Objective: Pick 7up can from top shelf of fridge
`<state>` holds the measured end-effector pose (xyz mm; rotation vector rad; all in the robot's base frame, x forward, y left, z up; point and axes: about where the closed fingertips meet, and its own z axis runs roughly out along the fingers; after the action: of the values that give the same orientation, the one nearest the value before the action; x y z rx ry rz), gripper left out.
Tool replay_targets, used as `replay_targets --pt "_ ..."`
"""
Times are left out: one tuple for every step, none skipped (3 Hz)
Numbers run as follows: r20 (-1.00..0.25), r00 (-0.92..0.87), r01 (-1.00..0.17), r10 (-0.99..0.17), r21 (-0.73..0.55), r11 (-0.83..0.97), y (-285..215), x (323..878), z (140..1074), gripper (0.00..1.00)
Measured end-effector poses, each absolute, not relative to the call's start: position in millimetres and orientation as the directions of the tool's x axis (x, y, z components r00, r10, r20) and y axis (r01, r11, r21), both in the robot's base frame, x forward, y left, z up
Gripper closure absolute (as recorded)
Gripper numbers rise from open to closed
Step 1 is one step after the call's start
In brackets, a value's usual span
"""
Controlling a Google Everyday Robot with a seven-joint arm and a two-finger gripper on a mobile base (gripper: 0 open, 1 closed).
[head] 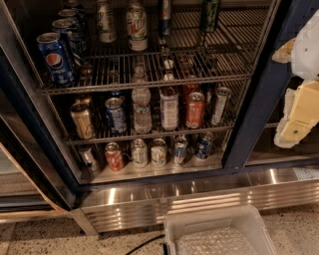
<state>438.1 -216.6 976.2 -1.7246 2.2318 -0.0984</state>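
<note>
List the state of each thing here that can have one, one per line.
fridge, door open.
7up can, upright on the top shelf, not gripped.
Pepsi can, upright at the shelf's left front.
gripper, outside the fridge at the right, away from the cans.

You count two 7up cans (136,27) on the top shelf (149,82) of the one fridge (199,199), along with at least three Pepsi cans (55,58) and two slim cans (210,15). The middle rack (149,135) shows you six containers in front, and the bottom row (158,151) six cans. There's one plastic bin (199,221) below and one hand (298,107) at the right edge.
</note>
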Motion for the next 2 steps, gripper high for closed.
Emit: replay_targets --pt "-0.207 -0.222 -0.931 -0.953 -0.246 0.27 -217 438 976 0.0" --pt "-0.277 -0.23 -0.919 -0.933 -0.254 0.302 -204 445 975 0.0"
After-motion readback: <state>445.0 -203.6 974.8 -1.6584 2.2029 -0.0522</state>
